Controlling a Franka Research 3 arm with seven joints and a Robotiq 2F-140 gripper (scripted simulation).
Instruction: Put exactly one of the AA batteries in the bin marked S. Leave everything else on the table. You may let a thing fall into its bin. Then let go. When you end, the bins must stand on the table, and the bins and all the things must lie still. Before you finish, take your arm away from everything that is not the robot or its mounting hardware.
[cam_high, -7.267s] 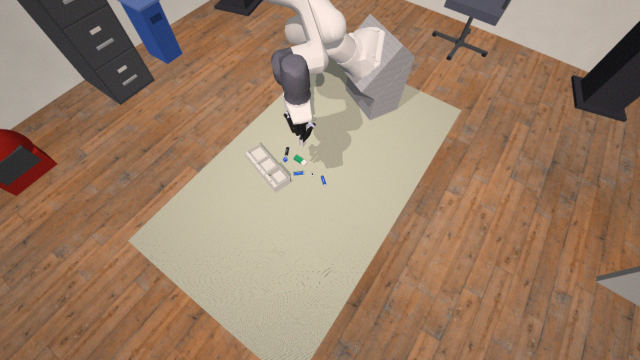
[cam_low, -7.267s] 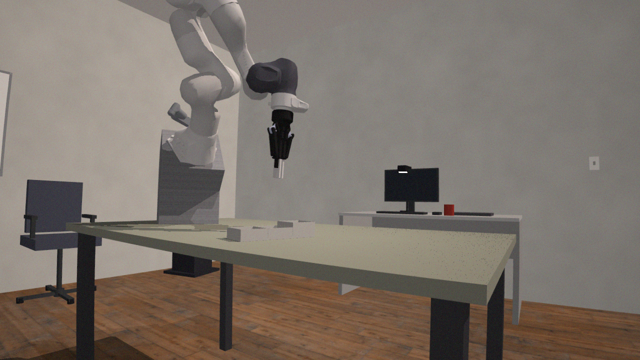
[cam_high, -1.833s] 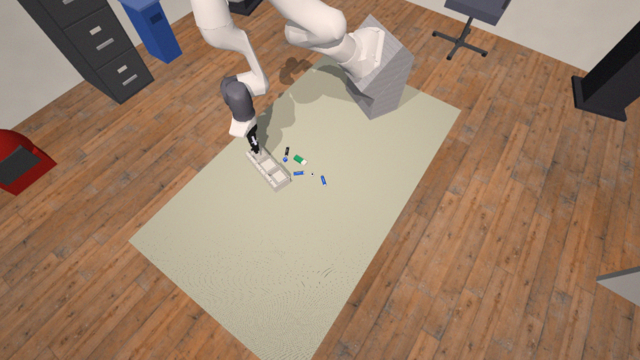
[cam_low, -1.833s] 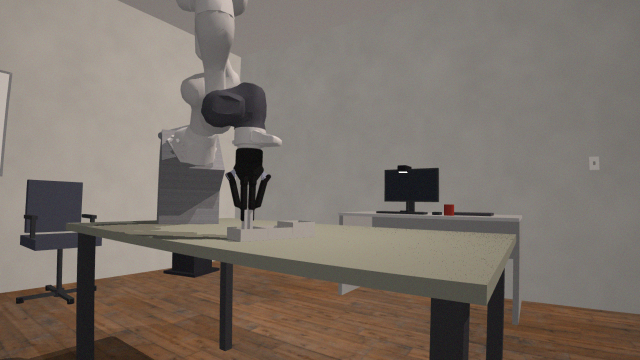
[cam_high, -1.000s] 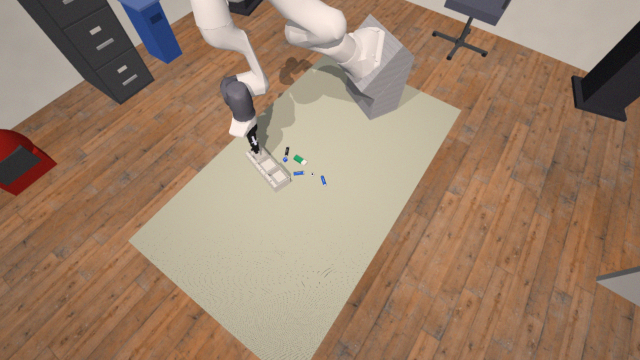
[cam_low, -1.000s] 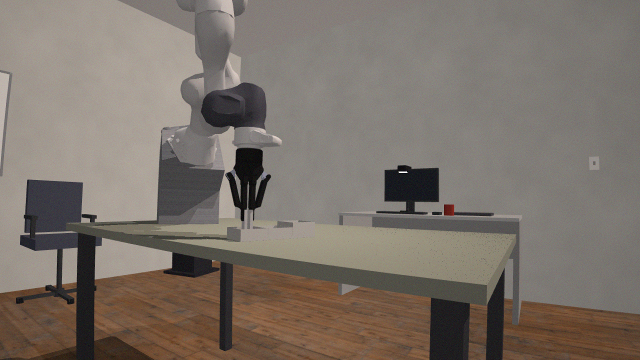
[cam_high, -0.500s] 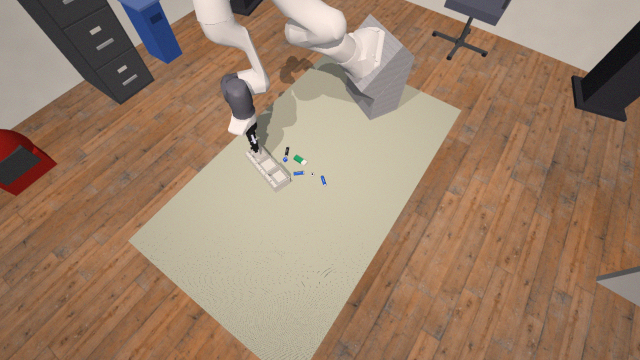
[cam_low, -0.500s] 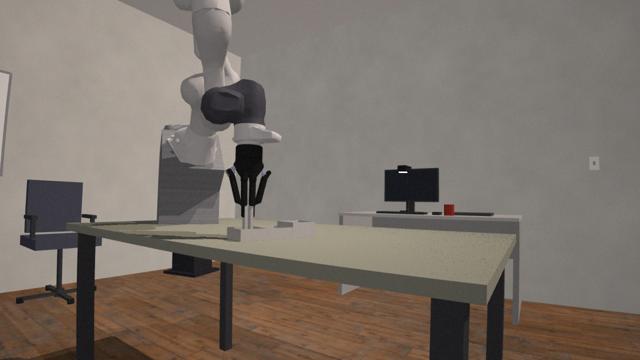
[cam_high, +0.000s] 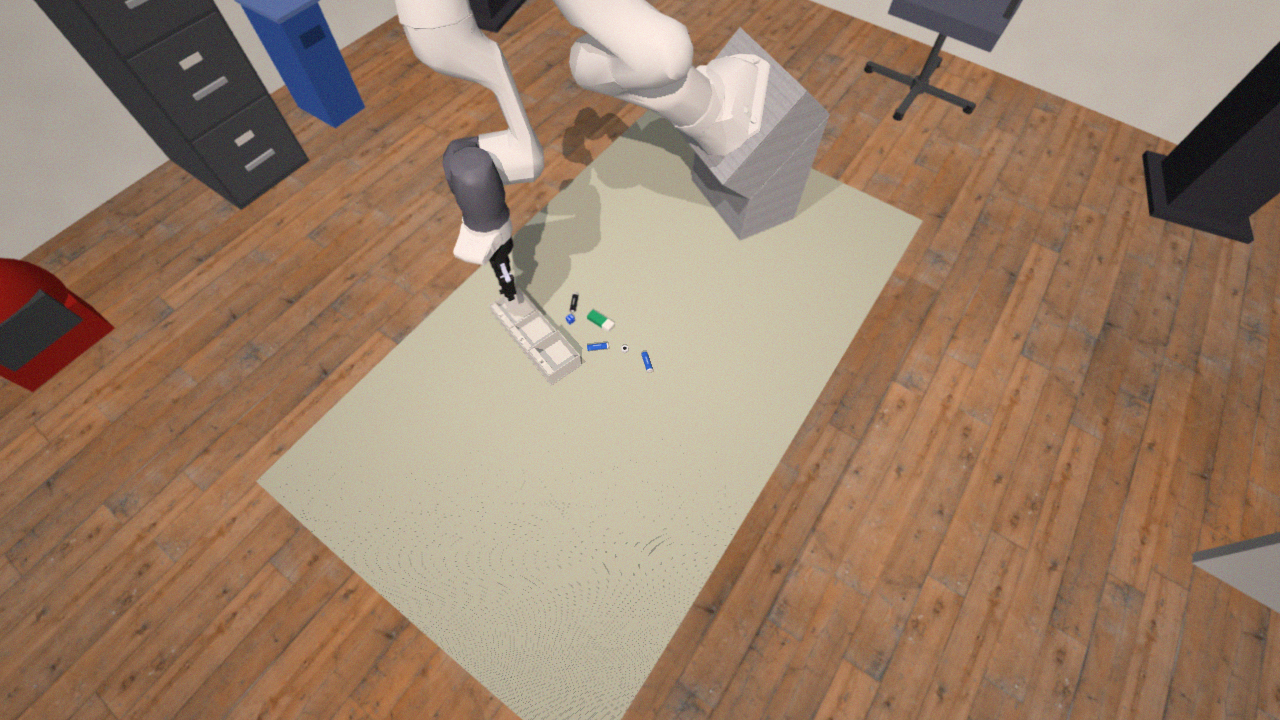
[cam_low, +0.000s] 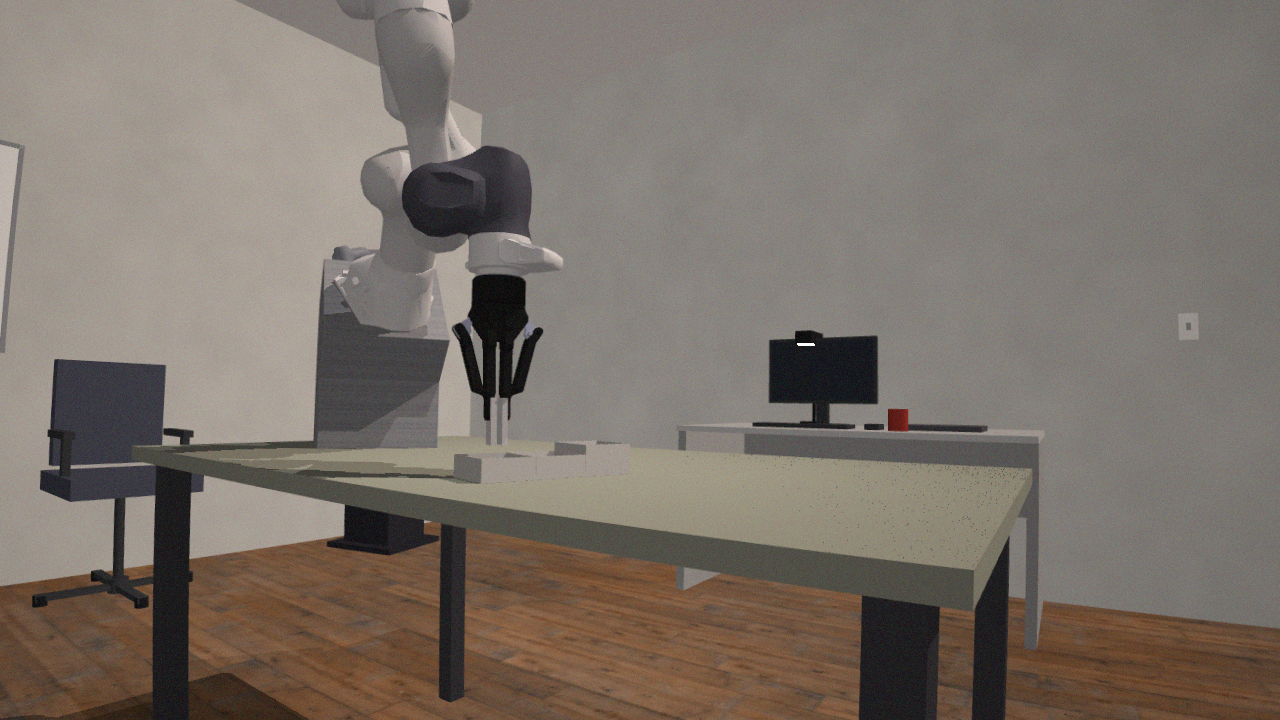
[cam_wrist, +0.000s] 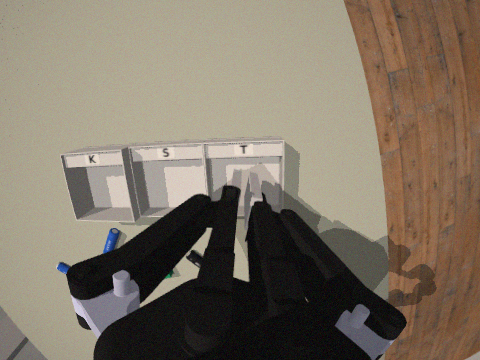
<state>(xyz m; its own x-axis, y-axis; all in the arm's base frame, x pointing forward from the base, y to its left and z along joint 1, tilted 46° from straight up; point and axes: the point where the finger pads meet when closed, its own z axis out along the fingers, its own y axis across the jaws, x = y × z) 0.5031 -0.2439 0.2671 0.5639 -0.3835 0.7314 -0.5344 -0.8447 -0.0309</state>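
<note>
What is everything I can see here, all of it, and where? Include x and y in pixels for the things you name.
Bins (cam_high: 565, 370) (cam_low: 501, 471) (cam_wrist: 142, 152): three, pale grey, table
AA batteries (cam_high: 597, 346) (cam_wrist: 111, 241): two, blue, table
Eraser (cam_high: 597, 317): one, green-white, table
Cube (cam_high: 570, 318): one, blue, beside bins
Oblong item (cam_high: 573, 302) (cam_wrist: 194, 258): one, black, near cube
Round piece (cam_high: 624, 348): one, white with dark centre, between batteries
Table (cam_high: 626, 501) (cam_low: 733, 510) (cam_wrist: 175, 65): one, olive, centre
Filing cabinet (cam_high: 210, 111): one, dark grey, floor
Tall container (cam_high: 308, 67): one, blue, beside cabinet
Office chair (cam_high: 953, 19) (cam_low: 109, 411): one, blue-grey, floor
Monitor (cam_low: 823, 371): one, black, desk
Mug (cam_low: 897, 420): one, red, desk
Desk (cam_low: 993, 437): one, pale grey, far wall
Other background furniture: partly visible, unclear
Mount (cam_high: 765, 170) (cam_low: 380, 394): one, grey, table
Arm (cam_high: 519, 116) (cam_low: 416, 62): one, white, on mount
Hand (cam_high: 509, 298) (cam_low: 497, 419) (cam_wrist: 242, 183): one, black, shut, over T

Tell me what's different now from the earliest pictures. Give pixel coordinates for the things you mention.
The gripper (cam_high: 513, 305) (cam_low: 496, 438) (cam_wrist: 242, 183) has moved left and down in the top view, ending lower, over bin T (cam_high: 498, 309) (cam_low: 474, 470) (cam_wrist: 270, 149); it lifted slightly in the last second. Nothing visible was taken or released. The bins, blue batteries (cam_high: 597, 346) (cam_wrist: 111, 241) and green item (cam_high: 598, 318) stayed put.
</note>
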